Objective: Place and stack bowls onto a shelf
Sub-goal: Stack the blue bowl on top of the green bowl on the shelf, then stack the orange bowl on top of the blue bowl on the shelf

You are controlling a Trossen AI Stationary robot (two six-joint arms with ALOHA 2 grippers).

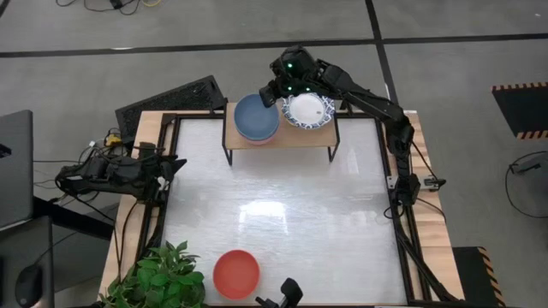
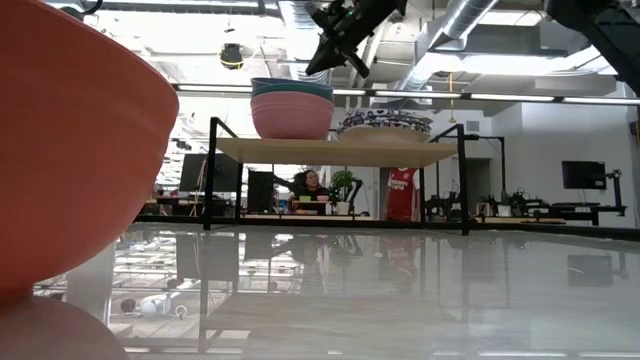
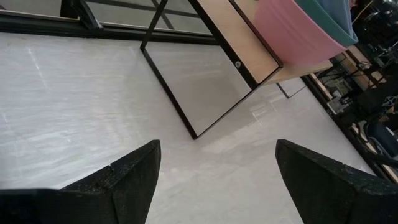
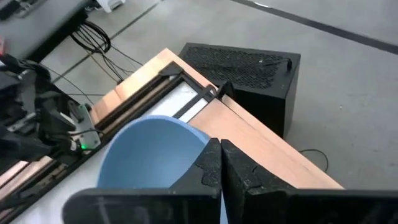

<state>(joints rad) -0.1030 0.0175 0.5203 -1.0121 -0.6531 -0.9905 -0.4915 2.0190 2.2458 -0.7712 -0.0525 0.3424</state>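
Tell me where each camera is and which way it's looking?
High view: above the table, looking straight down; shows both arms, the shelf, the red bowl.
Low view: at tabletop height, looking level at the shelf; the right gripper hangs above it.
Left wrist view: on the left arm, facing the shelf; its open fingers show.
Right wrist view: on the right arm, looking down; shut fingers over the blue bowl.
Shared: the blue bowl appears in high, low and both wrist views.
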